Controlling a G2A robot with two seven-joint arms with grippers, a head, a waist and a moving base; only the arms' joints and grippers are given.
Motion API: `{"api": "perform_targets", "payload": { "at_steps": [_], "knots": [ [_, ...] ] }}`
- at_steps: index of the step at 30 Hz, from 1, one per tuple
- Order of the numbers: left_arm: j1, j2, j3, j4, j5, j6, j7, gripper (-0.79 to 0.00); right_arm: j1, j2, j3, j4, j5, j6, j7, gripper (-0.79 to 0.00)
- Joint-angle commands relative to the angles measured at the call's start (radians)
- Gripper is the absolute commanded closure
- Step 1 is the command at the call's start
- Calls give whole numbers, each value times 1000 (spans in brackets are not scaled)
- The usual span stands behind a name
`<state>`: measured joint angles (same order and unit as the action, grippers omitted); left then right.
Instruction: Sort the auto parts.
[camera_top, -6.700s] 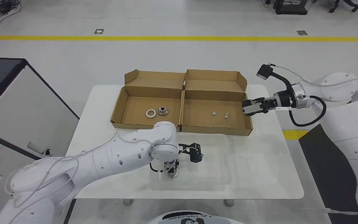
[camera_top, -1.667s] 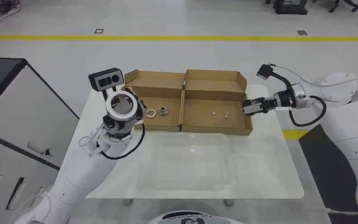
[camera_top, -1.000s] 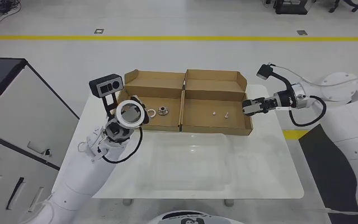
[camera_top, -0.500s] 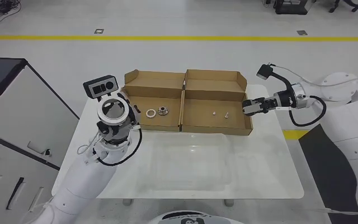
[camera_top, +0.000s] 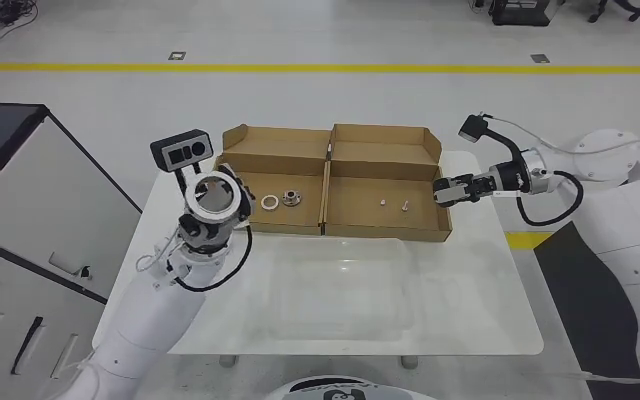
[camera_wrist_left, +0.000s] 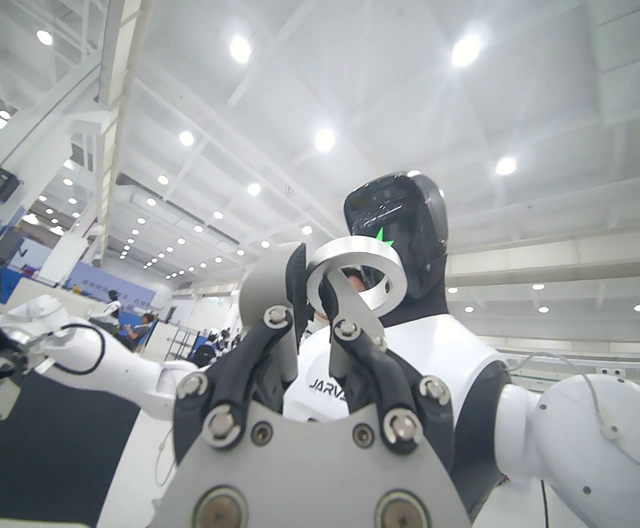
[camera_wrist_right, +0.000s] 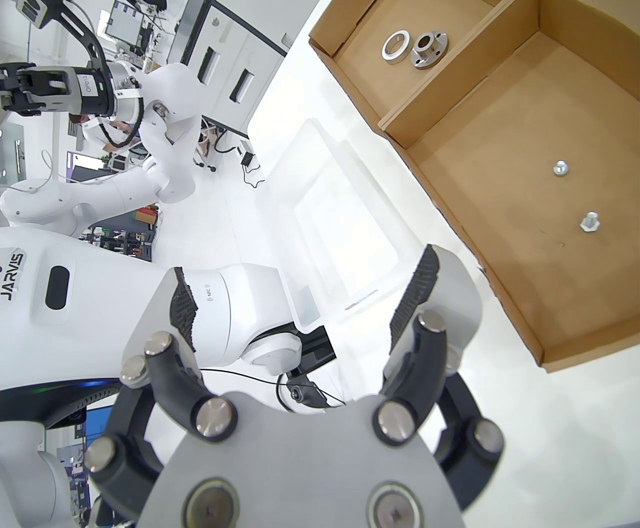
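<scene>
Lifted off the tray (camera_top: 340, 295) to beside the box (camera_top: 385, 157), ring (camera_wrist_left: 356, 280) clamped in the left jaws. Right jaws agape. Bound for the box, probably.

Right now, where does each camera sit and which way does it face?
Top view: overhead, facing down on the table and box; left arm and right arm show.
Left wrist view: on that wrist, tipped up at the ceiling; left gripper shut on a ring.
Right wrist view: on that wrist, facing across the box; right gripper open.
Shared: the box, in top and right wrist views.
</scene>
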<state>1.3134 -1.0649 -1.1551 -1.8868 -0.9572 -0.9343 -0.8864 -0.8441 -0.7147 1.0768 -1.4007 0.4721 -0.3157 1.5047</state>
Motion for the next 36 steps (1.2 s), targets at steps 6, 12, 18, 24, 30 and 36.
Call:
{"api": "perform_targets", "payload": {
  "at_steps": [6,12,18,24,30,36],
  "knots": [
    [5,6,2,2,72,-1,1,0,0,0,0,0,0,0,0,-785],
    [14,3,13,-14,-60,-16,16,0,0,0,0,0,0,0,0,-785],
    [24,-6,4,-18,-122,-2,3,0,0,0,0,0,0,0,0,-785],
    [25,-8,1,-17,-123,2,-1,0,0,0,0,0,0,0,0,-785],
    [25,-8,1,-17,-123,2,-1,0,0,0,0,0,0,0,0,-785],
    [25,-8,1,-17,-123,2,-1,0,0,0,0,0,0,0,0,-785]
  ]
}}
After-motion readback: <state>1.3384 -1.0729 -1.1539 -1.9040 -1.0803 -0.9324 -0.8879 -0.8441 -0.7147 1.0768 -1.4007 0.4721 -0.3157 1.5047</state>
